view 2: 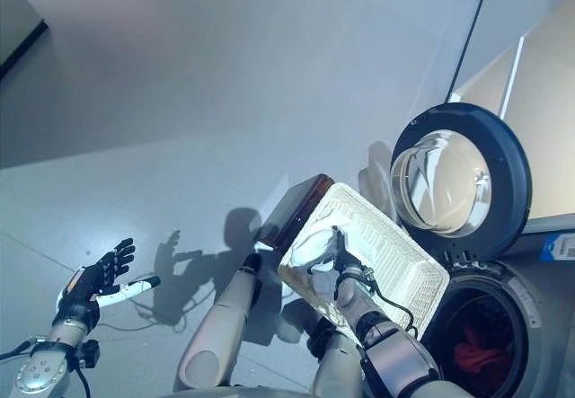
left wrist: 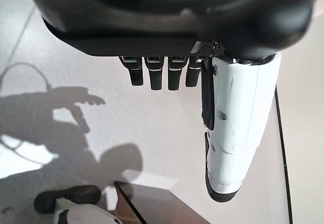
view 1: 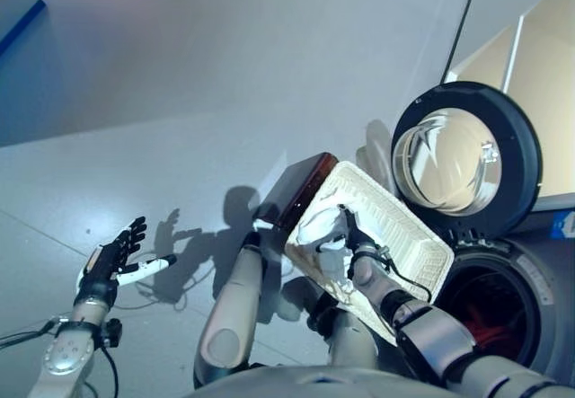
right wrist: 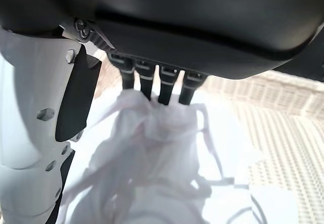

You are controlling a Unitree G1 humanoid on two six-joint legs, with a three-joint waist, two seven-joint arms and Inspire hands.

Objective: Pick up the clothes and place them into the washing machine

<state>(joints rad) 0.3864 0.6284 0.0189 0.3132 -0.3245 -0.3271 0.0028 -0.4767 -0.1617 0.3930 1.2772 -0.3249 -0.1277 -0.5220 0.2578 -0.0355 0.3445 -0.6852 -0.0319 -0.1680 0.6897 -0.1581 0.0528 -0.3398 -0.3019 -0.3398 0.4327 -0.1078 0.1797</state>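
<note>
A white garment [view 1: 314, 227] lies bunched in the left end of the shallow wicker basket [view 1: 422, 236], which rests on the dark brown box [view 1: 301, 187] beside the washing machine [view 1: 539, 281]. My right hand [view 1: 358, 241] reaches into the basket from above. In the right wrist view its fingers [right wrist: 152, 85] are nearly straight, with their tips pressed into the white garment [right wrist: 152, 173], and the thumb stands apart. The machine's round door [view 1: 467, 160] stands open. Red clothes [view 2: 476, 355] lie in the drum. My left hand [view 1: 112, 259] hangs open over the floor at the far left.
The grey floor [view 1: 180, 146] stretches out to the left and behind the box. The open door stands upright just behind the basket's far end. The brown box's corner also shows in the left wrist view [left wrist: 152, 206].
</note>
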